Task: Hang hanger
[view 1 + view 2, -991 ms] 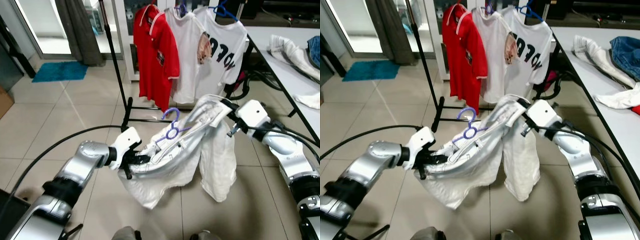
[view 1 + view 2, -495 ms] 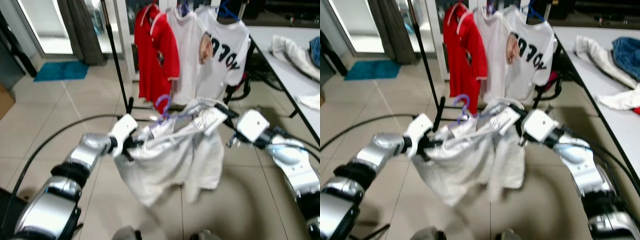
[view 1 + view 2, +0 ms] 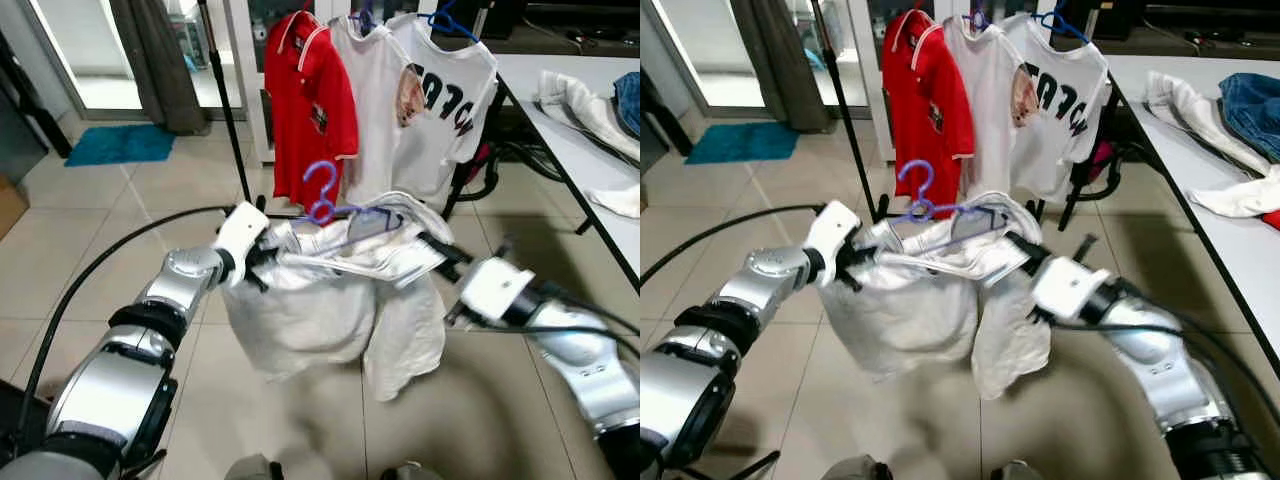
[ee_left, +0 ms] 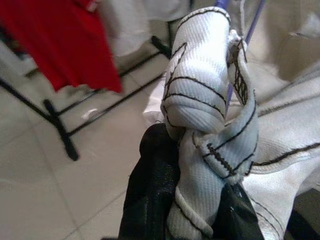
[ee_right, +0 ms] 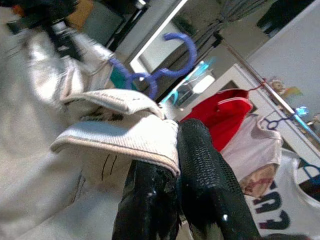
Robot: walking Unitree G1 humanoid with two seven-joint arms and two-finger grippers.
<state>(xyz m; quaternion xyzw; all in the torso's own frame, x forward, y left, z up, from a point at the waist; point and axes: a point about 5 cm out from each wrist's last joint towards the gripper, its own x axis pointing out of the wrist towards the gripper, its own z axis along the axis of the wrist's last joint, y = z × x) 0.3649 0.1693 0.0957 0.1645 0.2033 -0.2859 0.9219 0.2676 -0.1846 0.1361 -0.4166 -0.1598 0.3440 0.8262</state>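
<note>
The white pair of trousers I carry is soft, limp and light; it sags in loose folds wherever I do not hold it, so I judge the cloth itself gives no firm grip and the stiff part to trust is the purple hanger (image 3: 335, 205) set in its waist. My left pincer (image 3: 262, 262) is clamped on a bunched part of the trousers' waistband, the fabric wadded between its fingers (image 4: 150, 200) with the thin hanger wire running just beside them. My right pincer (image 3: 432, 248) is closed on the folded edge of the other side of the waistband, the cloth pinched flat between its fingers (image 5: 200, 170). So the trousers stretch between my two pincers at about chest height over the tiled floor (image 3: 120, 220), and the hanger's hook stands upright above the middle, free of both. The plastic looks slim and could twist or slip inside the waist if I tilt. Beyond it stands the clothes rack (image 3: 225, 110), where a red shirt (image 3: 312, 110) and two white printed shirts (image 3: 440, 90) hang; the hook is near them but below the rail.
</note>
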